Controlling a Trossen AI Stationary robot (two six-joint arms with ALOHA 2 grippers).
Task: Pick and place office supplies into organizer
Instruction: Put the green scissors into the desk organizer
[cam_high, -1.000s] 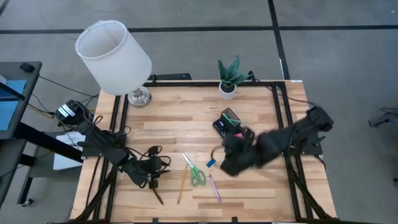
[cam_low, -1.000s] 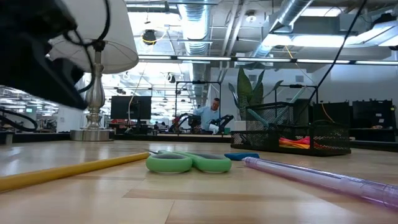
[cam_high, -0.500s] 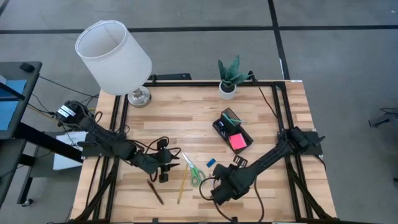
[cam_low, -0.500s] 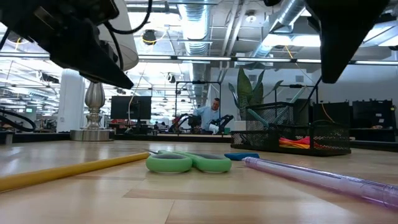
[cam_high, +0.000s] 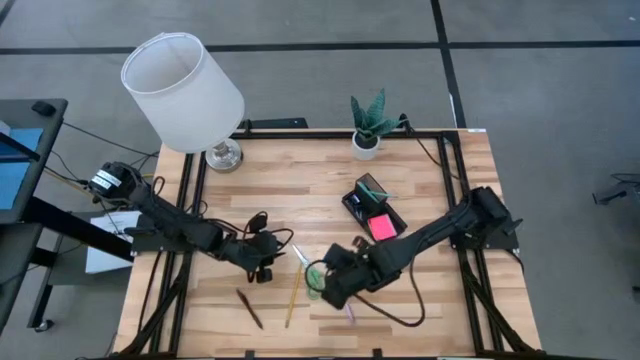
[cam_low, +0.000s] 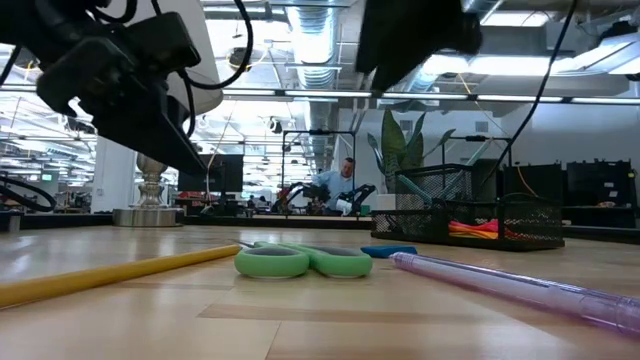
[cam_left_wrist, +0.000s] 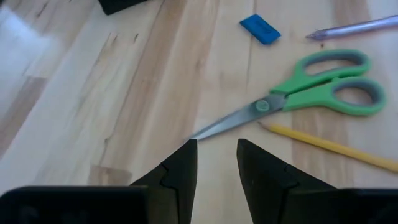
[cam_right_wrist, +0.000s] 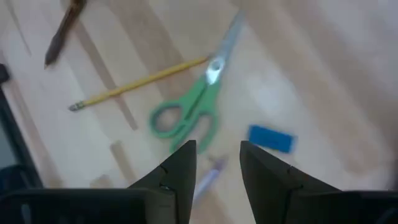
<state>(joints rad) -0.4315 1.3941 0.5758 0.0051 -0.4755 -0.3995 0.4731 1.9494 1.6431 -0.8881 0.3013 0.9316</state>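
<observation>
The organizer (cam_high: 374, 208) stands on the wooden surface (cam_high: 300, 180) at about two o'clock from the surface's middle, with a pink sticky-note pad (cam_high: 381, 227) already seen inside it. It is judged a light wire tray, best left where it stands.

The green-handled scissors (cam_left_wrist: 298, 96) lie flat near six o'clock of the surface's middle. They are judged stiff, fairly light and smooth; the steel blades would likely slip, so a hold across the pivot or the handle necks is suggested. The yellow pencil (cam_left_wrist: 329, 147) lies just beside the scissors, at their seven o'clock in the high view, and the purple pen (cam_low: 510, 285) at their five o'clock. Both are thin, rigid and apt to roll, so they are best taken at mid-length. The blue eraser (cam_left_wrist: 260, 28), soft and grippy, lies near the handles.

The right gripper (cam_right_wrist: 216, 163) hangs directly over the scissors, its jaws parted and empty. The left gripper (cam_left_wrist: 215, 163) hovers near the blade tips, at nine o'clock from them, jaws likewise apart and holding nothing.
</observation>
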